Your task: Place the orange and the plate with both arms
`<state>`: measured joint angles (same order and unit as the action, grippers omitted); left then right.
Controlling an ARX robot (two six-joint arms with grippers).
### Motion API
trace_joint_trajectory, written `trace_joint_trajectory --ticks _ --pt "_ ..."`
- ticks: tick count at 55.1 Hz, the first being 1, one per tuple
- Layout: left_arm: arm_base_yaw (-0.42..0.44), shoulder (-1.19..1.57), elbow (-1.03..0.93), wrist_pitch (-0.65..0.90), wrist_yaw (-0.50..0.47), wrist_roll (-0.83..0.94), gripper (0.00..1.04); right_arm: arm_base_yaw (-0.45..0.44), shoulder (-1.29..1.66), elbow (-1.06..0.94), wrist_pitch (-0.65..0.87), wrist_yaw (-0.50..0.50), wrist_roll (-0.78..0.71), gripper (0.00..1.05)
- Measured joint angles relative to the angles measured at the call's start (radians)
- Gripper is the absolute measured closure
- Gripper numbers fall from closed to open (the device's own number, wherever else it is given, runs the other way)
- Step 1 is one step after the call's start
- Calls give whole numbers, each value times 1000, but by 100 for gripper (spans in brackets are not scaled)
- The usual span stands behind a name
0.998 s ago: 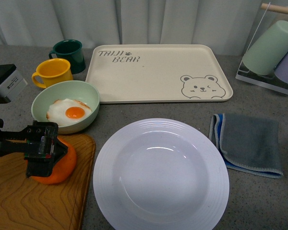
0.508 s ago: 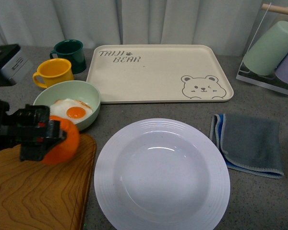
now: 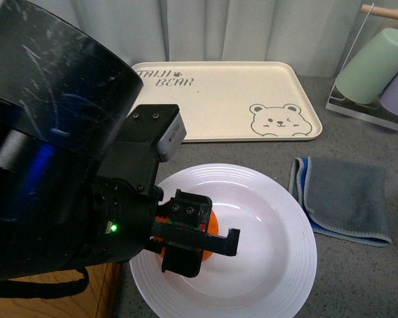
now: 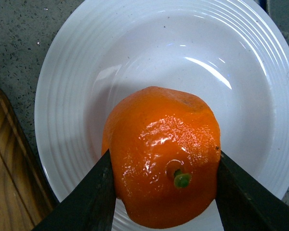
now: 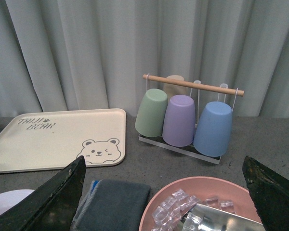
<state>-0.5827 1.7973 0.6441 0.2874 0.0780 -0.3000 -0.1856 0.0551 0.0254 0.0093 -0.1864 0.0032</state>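
Note:
My left gripper [image 3: 198, 240] is shut on the orange [image 4: 164, 154], a bright fruit with a green stem dot, and holds it over the middle of the white ribbed plate [image 3: 278, 199]. In the front view only a sliver of the orange [image 3: 211, 225] shows behind the jaws. The left wrist view shows the plate [image 4: 67, 91] beneath the fruit, with black fingers [image 4: 89, 197] on both sides. My right gripper [image 5: 164, 192] is open and empty, above a pink bowl, and is not in the front view.
The cream bear-print tray [image 3: 239, 99] lies behind the plate. A grey cloth [image 3: 345, 195] lies to its right. A rack with pastel cups [image 5: 188, 118] stands at the back right. A pink bowl of ice [image 5: 197, 204] sits under my right gripper. A wooden board edge [image 4: 5, 163] borders the plate.
My left arm has lifted the orange off the wooden board and carried it right, over the plate. The arm now hides the bowl, mugs and part of the board in the front view.

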Motion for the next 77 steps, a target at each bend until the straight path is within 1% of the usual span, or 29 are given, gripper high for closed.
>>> trace_joint_trajectory --ticks 16,17,20,23,34,36,40,43,48,49,51,52,53,55,56,57,59,60,61,62,64,66,69,73,77 --pt "-7 67 29 8 4 -49 57 0 0 0 0 0 0 9" --pt "-8 68 31 8 4 -53 55 0 0 0 0 0 0 9" --pt "-6 69 34 10 7 -62 45 0 0 0 0 0 0 9" --pt "-3 69 38 10 10 -71 38 0 0 0 0 0 0 9" --pt "16 53 44 7 -16 -74 7 0 0 0 0 0 0 9" --pt "19 44 43 6 -26 -72 5 0 0 0 0 0 0 9" --pt "30 19 36 6 -36 -72 7 0 0 0 0 0 0 9" --pt "40 -6 28 5 -39 -74 7 0 0 0 0 0 0 9" --pt "73 -80 -2 15 -76 -76 7 0 0 0 0 0 0 9" --pt "73 -82 -7 28 -89 -64 7 0 0 0 0 0 0 9" --pt "84 -77 -64 211 -221 -8 14 0 0 0 0 0 0 9" --pt "86 -74 -81 269 -258 11 16 0 0 0 0 0 0 9" --pt "94 -69 -118 378 -310 39 19 0 0 0 0 0 0 9" --pt "110 -66 -171 508 -394 95 25 0 0 0 0 -2 0 9" --pt "124 -66 -227 637 -440 135 28 0 -1 0 0 -3 0 9" --pt "130 -67 -249 689 -452 143 30 0 -1 1 0 -3 0 9" --pt "158 -83 -316 864 -473 193 37 0 -1 1 0 1 0 9" --pt "166 -92 -328 882 -475 198 39 0 -1 1 0 1 0 9" --pt "180 -111 -349 957 -473 212 43 0 0 1 0 1 0 9" --pt "188 -123 -357 982 -470 222 45 0 0 1 0 1 0 9" --pt "209 -175 -385 1040 -451 240 52 0 1 1 0 0 0 9" --pt "222 -216 -403 1046 -433 253 57 0 1 1 0 0 0 9" --pt "250 -284 -446 1033 -395 267 68 0 0 3 0 -3 0 9" --pt "280 -337 -488 1001 -368 276 79 0 0 3 0 -3 0 9" --pt "319 -411 -526 953 -336 281 93 0 1 3 0 0 0 9"
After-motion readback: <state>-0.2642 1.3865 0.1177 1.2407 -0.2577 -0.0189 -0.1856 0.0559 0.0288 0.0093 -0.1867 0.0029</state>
